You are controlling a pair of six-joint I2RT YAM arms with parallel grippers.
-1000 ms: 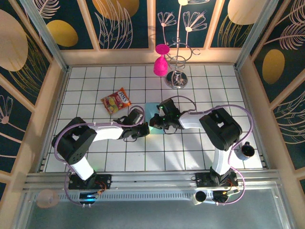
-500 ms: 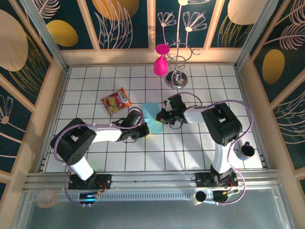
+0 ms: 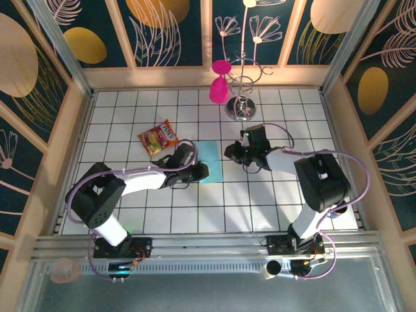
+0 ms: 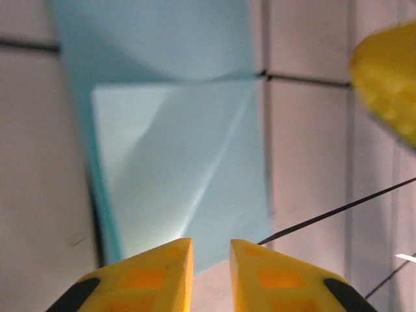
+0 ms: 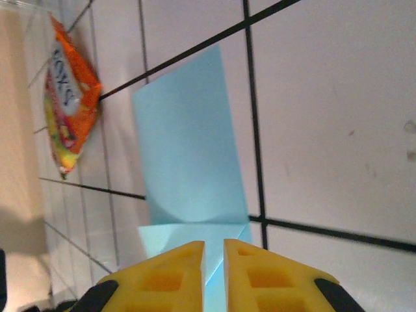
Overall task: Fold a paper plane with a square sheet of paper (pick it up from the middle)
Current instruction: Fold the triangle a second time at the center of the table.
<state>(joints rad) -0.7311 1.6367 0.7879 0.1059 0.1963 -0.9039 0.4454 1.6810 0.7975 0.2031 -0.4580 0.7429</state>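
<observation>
The square sheet of paper lies flat on the white tiled desk, near its middle, between the two arms. It is already folded: from above it looks like a light-blue rectangle, longer than it is wide. In the left wrist view the paper shows a lighter flap on top with slanting creases, and a straight fold edge runs across it. In the right wrist view the same paper shows a plain part farther away and a lighter folded part close to the camera.

The left fingers are low at the near left corner of the paper. In the wrist view the left fingers stand with only a narrow gap between them, nothing is held in this gap, and the near edge of the paper is just in front of the tips.

The right fingers are just beside the right edge of the paper. The right fingers also stand narrow, slightly apart, with no paper pinched between them. The light-blue surface is visible through the gap.

A red-and-yellow snack packet lies on the desk to the left of the paper and a little farther back, apart from it. It appears also in the right wrist view. At the far side of the desk there is a metal stand, and a pink cup is next to it.
</observation>
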